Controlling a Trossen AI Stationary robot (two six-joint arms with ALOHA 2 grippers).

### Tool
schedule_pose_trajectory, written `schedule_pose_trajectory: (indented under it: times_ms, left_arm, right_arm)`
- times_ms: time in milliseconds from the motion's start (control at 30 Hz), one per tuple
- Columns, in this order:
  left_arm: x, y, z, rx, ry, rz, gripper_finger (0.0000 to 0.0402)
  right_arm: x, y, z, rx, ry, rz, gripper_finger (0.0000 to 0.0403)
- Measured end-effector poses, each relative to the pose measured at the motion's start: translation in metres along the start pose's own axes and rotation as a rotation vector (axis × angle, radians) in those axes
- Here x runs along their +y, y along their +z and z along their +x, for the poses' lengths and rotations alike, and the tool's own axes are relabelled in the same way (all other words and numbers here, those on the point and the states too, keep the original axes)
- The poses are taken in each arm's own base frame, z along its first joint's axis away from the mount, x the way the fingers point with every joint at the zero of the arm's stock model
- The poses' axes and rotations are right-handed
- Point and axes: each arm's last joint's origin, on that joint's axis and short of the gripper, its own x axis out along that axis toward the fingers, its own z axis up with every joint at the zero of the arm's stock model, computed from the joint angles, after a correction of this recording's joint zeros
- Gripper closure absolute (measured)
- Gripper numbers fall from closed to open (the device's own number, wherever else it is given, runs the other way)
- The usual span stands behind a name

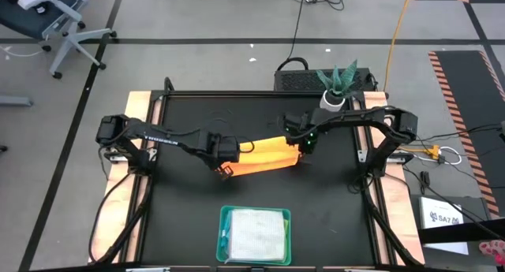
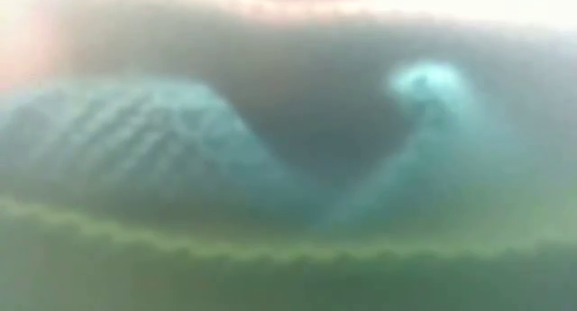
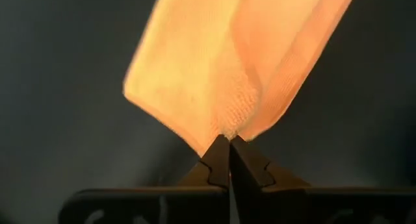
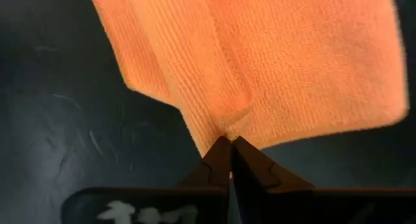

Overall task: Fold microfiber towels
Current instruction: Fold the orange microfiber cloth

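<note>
High view: both hands hold the yellow-orange towel stretched above the middle of the table.
Left hand and right hand each pinch an end of it, jaws closed on cloth. A pale grey-white towel lies in the teal tray by the near edge. Uneven pulling could slip a thin pinch loose or skew the fold. "TROSSEN" shows faintly on the left arm.

Orange towel is soft cloth with a fine ribbed, fuzzy weave; desk top looks black, matt, faintly scuffed; tray looks like smooth teal plastic; pale towel inside looks nubby.
</note>
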Motion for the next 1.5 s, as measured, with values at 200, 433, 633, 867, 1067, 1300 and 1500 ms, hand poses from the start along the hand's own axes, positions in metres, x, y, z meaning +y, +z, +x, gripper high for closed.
schedule_pose_trajectory:
  times_ms: [200, 433, 633, 867, 1067, 1300, 1500]
  left_arm:
    - [0.002, -0.023, 0.027, 0.08, 0.049, -0.036, 0.0396]
    - [0.003, -0.031, 0.046, 0.086, 0.01, -0.105, 0.0385]
    - [-0.004, -0.029, 0.046, 0.085, -0.082, -0.056, 0.0353]
    - [-0.006, -0.03, 0.046, 0.123, -0.126, -0.076, 0.03]
    - [-0.012, -0.032, 0.045, 0.192, -0.232, -0.101, 0.0257]
    - [-0.034, -0.043, 0.033, 0.132, -0.327, -0.101, 0.0236]
    - [-0.031, -0.04, 0.013, -0.174, -0.116, -0.247, 0.0236]
  right_arm:
    - [0.004, -0.001, 0.013, -0.046, -0.003, -0.004, 0.0403]
    - [0.004, 0.001, 0.013, -0.073, -0.007, -0.008, 0.0403]
    - [0.004, 0.001, 0.013, -0.068, -0.008, -0.009, 0.0403]
    - [0.004, 0.002, 0.013, -0.079, -0.008, -0.03, 0.0387]
    - [0.004, 0.002, 0.013, -0.079, -0.011, -0.041, 0.0334]
    - [0.004, 0.002, 0.013, -0.084, -0.013, -0.062, 0.0299]
    - [0.004, 0.007, 0.01, -0.121, -0.013, -0.057, 0.0309]
